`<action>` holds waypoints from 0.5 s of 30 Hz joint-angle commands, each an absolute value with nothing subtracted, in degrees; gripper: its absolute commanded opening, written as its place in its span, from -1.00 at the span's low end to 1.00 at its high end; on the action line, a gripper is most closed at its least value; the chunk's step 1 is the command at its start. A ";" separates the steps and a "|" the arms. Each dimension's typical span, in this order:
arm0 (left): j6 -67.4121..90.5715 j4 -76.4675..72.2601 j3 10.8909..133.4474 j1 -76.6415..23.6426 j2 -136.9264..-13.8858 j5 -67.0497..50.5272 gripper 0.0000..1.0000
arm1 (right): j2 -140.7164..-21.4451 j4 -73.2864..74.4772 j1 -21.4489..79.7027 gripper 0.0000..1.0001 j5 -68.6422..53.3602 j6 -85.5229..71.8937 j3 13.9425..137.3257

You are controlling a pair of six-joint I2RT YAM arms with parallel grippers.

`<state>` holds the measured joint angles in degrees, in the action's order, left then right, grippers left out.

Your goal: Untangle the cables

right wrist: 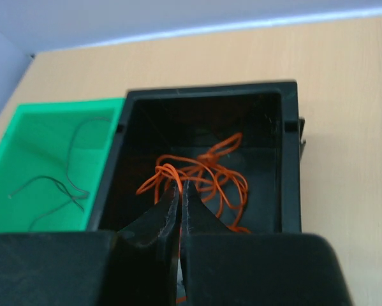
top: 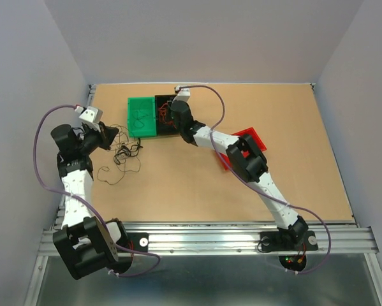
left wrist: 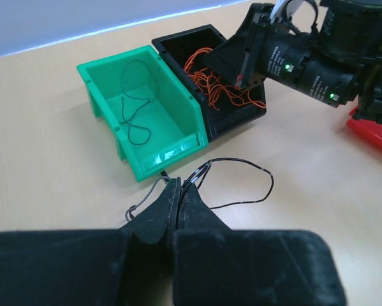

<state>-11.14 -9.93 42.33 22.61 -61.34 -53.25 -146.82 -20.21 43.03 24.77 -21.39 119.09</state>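
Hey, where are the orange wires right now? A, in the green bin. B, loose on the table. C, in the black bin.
C: the orange wires lie piled inside the black bin, which stands right beside the green bin.
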 commanded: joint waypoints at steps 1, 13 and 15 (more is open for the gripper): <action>-12.57 -10.55 42.45 20.92 -61.61 -53.00 -1.00 | -147.48 -13.72 43.15 -0.99 25.57 -24.34 123.13; -14.41 -6.95 46.49 9.94 -63.46 -49.83 -1.00 | -131.60 -19.92 45.26 0.26 28.39 -13.64 106.47; -14.76 -6.33 47.11 7.74 -63.11 -49.13 -1.00 | -123.69 -27.14 45.35 0.32 26.55 -12.48 94.87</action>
